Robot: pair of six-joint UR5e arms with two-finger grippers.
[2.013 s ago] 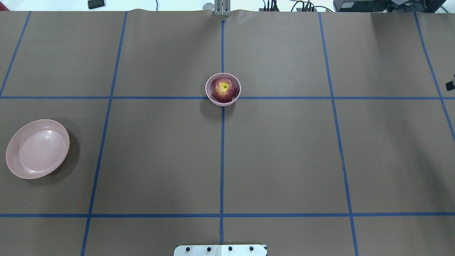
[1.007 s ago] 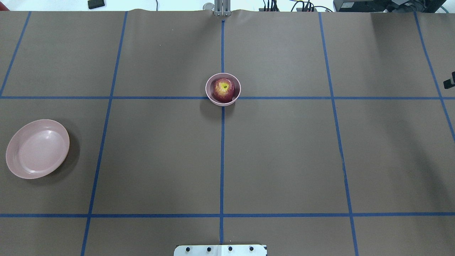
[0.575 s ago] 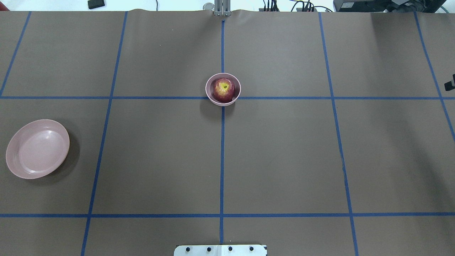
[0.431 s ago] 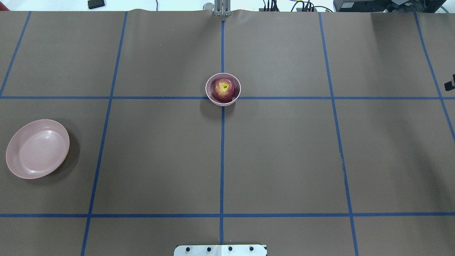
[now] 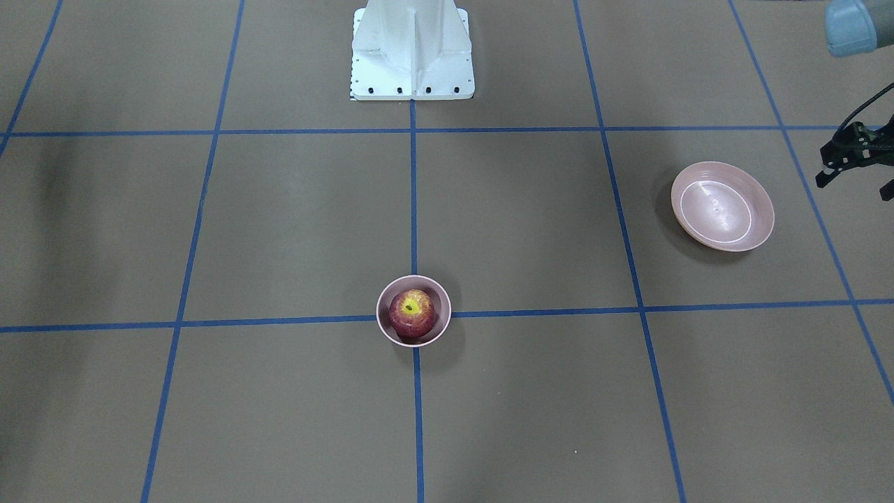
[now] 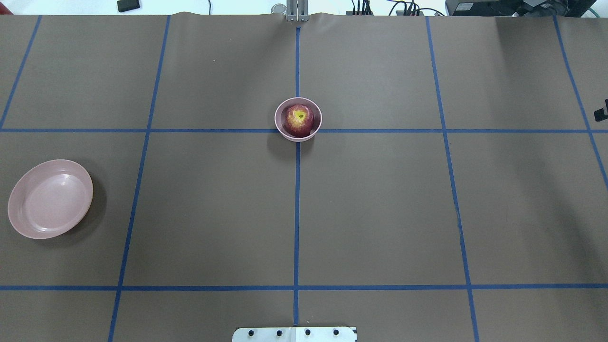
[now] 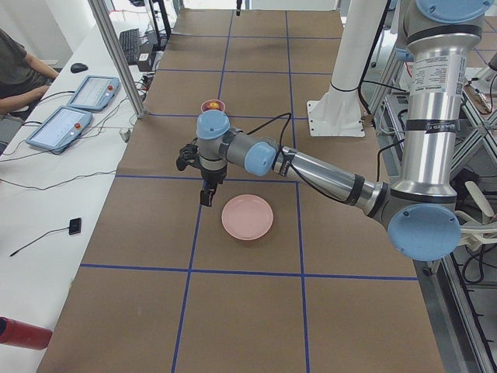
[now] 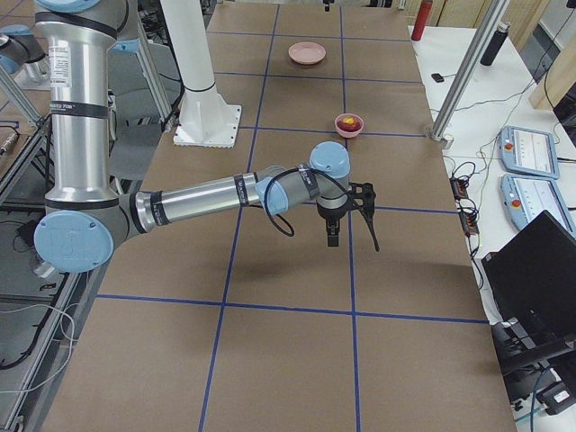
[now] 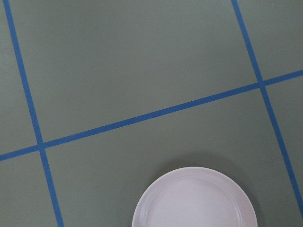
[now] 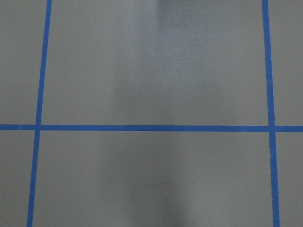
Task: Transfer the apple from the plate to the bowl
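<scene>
— Where is the apple (image 6: pixel 299 120)?

— In the bowl (image 6: pixel 298 137), yellow dimple up, at the middle of the counter (image 6: pixel 380 213) where two tape lines cross. The plate (image 6: pixel 50 198) is bare and well apart from it, off on the robot's left. Judging by that, the move looks done.

— And if it had to be lifted again, how would it handle?

— Firm and round, I'd guess, with a smooth skin that could slip under a light pinch. It probably has some weight for its size, and a hard squeeze would likely bruise it. The best hold is from above, with the fingers on opposite sides at its widest part and the dimple between them. The snag is the bowl, which is barely wider than the fruit, so there is little room for fingers between skin and wall.

— What about the left claw (image 5: pixel 856 183)?

— It hangs above the counter just beyond the plate, at the edge of the front view. Its fingers are spread wide, with nothing between them and nothing touched. Its wrist camera sees only about half the plate and tape.

— And the right claw (image 8: pixel 352 236)?

— It is far out on the robot's right — only a dark sliver at the overhead view's edge. From the side its two fingers look splayed apart and empty, clear of the counter. Neither claw is near the apple.
</scene>
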